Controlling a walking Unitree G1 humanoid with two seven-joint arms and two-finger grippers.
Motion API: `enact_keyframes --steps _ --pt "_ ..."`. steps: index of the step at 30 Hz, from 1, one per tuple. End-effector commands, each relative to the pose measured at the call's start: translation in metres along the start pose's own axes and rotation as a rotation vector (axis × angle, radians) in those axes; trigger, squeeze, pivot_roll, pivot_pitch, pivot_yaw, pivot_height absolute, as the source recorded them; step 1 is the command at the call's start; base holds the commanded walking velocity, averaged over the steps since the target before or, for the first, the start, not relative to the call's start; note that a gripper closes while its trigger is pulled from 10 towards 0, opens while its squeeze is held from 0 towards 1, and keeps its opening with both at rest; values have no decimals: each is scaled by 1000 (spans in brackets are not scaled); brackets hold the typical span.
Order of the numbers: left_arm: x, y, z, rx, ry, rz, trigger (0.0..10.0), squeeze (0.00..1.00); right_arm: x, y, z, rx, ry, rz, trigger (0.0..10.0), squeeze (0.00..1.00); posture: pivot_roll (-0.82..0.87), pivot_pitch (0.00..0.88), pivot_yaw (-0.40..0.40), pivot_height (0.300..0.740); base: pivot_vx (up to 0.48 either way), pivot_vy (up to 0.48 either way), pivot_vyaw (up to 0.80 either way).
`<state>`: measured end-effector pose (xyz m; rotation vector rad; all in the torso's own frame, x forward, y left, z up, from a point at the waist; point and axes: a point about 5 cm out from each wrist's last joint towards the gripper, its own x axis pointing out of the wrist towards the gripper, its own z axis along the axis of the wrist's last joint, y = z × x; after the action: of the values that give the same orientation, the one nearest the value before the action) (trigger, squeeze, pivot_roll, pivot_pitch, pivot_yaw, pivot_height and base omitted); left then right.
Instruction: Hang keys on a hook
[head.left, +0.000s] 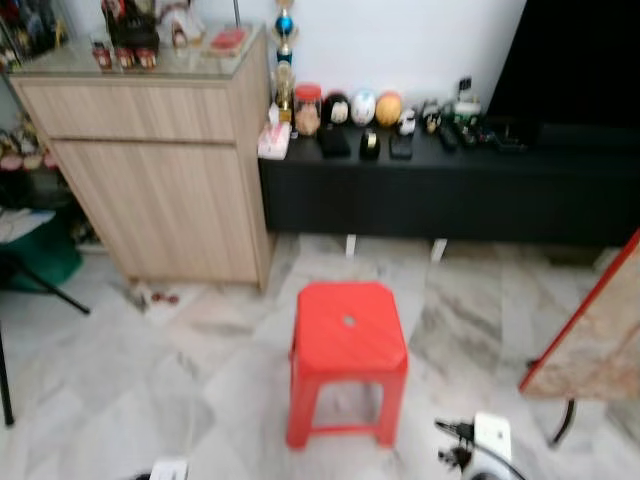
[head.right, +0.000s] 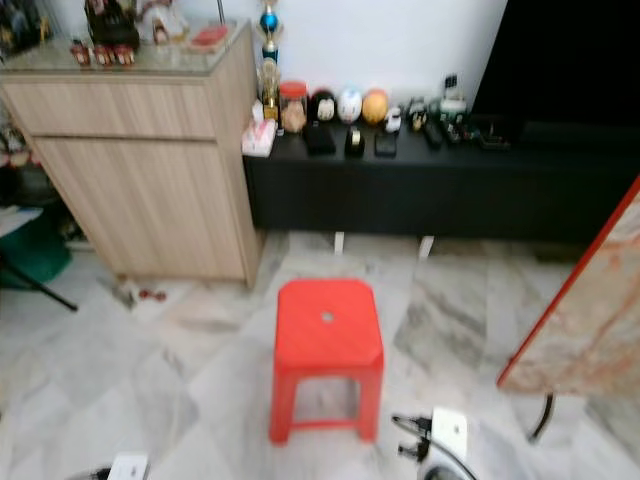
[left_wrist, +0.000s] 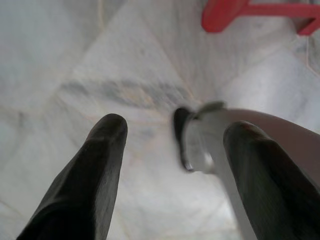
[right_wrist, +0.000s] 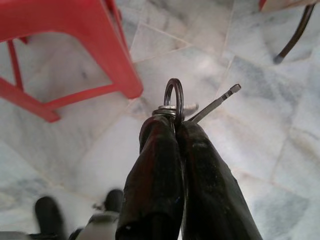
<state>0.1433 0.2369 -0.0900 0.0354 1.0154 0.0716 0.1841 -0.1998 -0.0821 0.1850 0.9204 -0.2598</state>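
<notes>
1. A light wooden cabinet with a glass top (head.left: 160, 170) is seen in the upper left of the head view, with small figurines and a red item on it.
2. A low, long black desk (head.left: 440, 190) is set just right of the cabinet against the white wall; a row of small objects is carried on it, among them a red-lidded jar (head.left: 308, 108), round painted ornaments and dark remotes.
3. A red plastic square stool (head.left: 348, 355) is placed on the grey-veined white marble floor (head.left: 130, 370) at the lower centre of the frame, well in front of the desk.
4. A red-edged marbled panel (head.left: 595, 340) is seen leaning in at the right edge of the frame.
5. In the left wrist view, the left hand (left_wrist: 175, 150) is held above the marble floor with its two black fingers spread apart and nothing between them; a blurred silver-and-black part is seen beyond the fingers, and it cannot be told what it is.
6. In the right wrist view, the right hand (right_wrist: 175, 127) is pressed together on a set of keys on a dark metal ring (right_wrist: 176, 106); the ring stands up above the fingertips and a thin metal key blade juts out to one side.
7. The keys are held over the floor, near a leg of the red stool.
</notes>
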Motion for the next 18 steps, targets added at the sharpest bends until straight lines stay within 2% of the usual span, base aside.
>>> enact_keyframes --steps 1,18 --pt "-2 2 -8 -3 24 5 10000 0 1 5 6 20 -24 7 10000 0 16 0 -63 740 0 -341 0" --pt "-2 1 -9 -10 28 2 10000 0 1 4 4 21 -17 5 10000 0 12 0 -63 740 0 -314 0"
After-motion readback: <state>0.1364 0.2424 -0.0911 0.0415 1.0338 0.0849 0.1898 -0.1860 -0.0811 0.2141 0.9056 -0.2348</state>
